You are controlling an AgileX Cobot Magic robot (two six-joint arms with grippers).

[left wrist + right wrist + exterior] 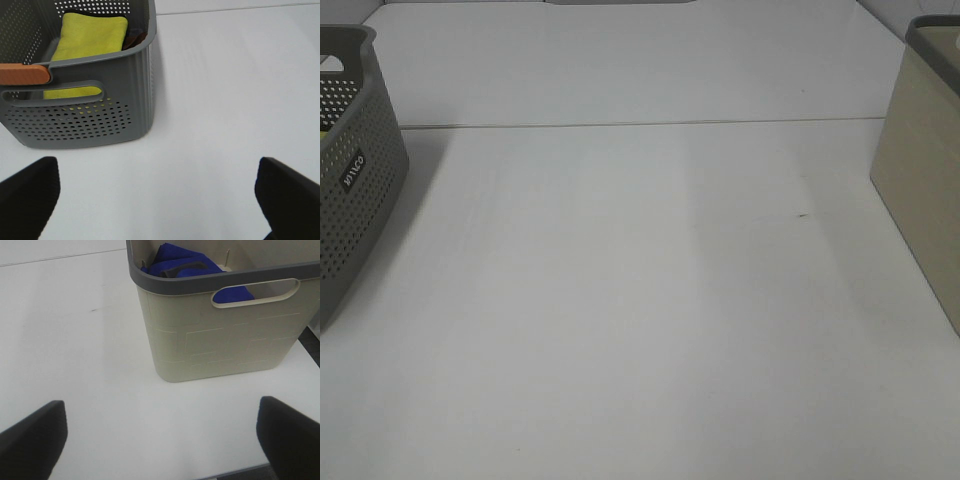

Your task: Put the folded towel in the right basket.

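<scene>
Exterior high view: bare counter (640,300) between 2 baskets, both tools spread wide and holding nothing.

The grey perforated basket (350,170) sits at the counter's left edge and the beige basket (925,190) at its right edge, well apart; neither arm shows from above. The left wrist view shows a folded yellow towel (92,37) lying in the grey basket (80,115), with something darker beside it that I cannot identify, and the left tool (160,200) released above bare counter just beside that basket. The right tool (160,440) is likewise released, near the beige basket (220,340), which already holds blue cloth (182,265). The likely step is fetching the yellow towel: come straight down inside the rim, pinch the whole folded stack so it stays folded, lift clear of the wall, then cross to the right edge.
</scene>
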